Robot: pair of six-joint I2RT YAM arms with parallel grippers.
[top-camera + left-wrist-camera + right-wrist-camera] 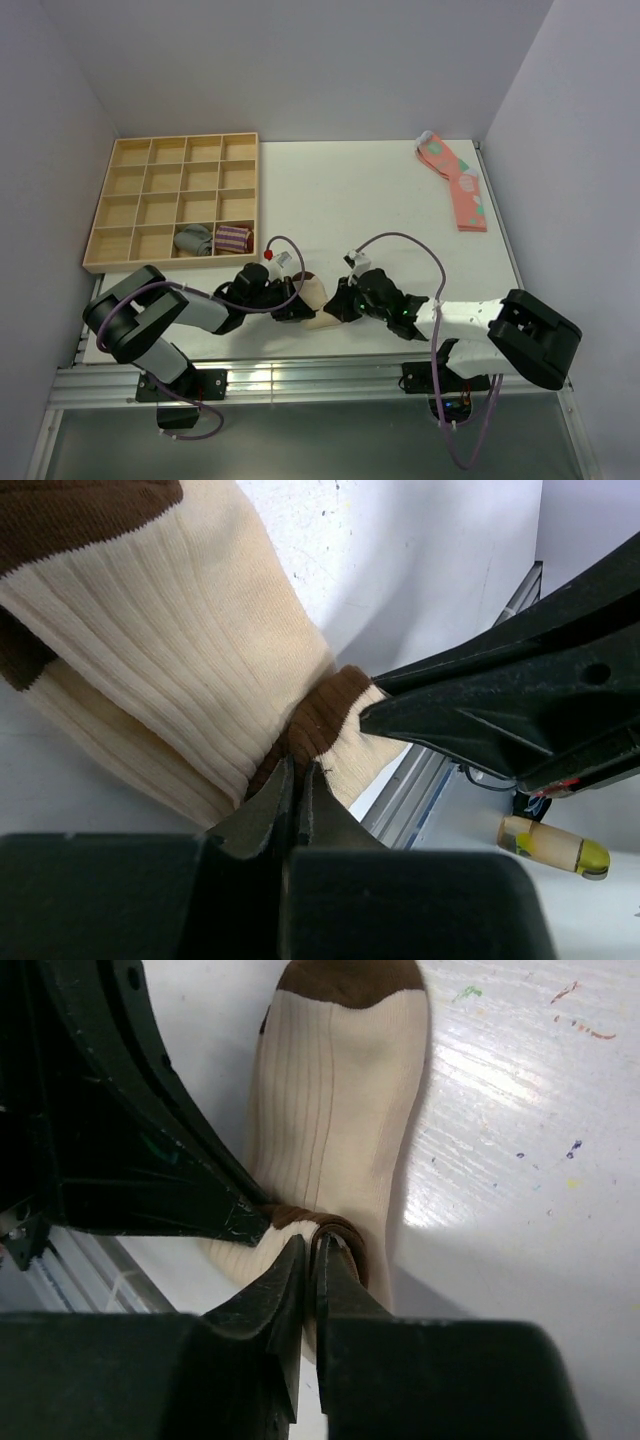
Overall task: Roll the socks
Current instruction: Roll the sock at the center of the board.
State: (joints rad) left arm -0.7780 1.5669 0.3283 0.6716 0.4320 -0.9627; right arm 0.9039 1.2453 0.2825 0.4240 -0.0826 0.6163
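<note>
Socks [318, 298], beige with dark brown bands, lie bunched on the white table [380, 200] near its 6 o'clock edge in the top view, caught between the two arms. The left gripper [299, 308] meets them from 9 o'clock and the right gripper [334, 306] from 3 o'clock. In the left wrist view the fingers are pressed almost together, nipping the brown cuff band where the ribbed fabric folds; the other arm's black finger reaches the same band from 3 o'clock. In the right wrist view the fingers likewise squeeze nearly closed on a brown band at the socks' near end, while another brown end points to 12 o'clock. A wooden tray [132, 152] sits at 10 o'clock, holding a grey rolled sock [193, 240] and a purple-striped one [232, 238] in adjoining front-row compartments. Pink socks [457, 182] lie at 2 o'clock, well apart
</note>
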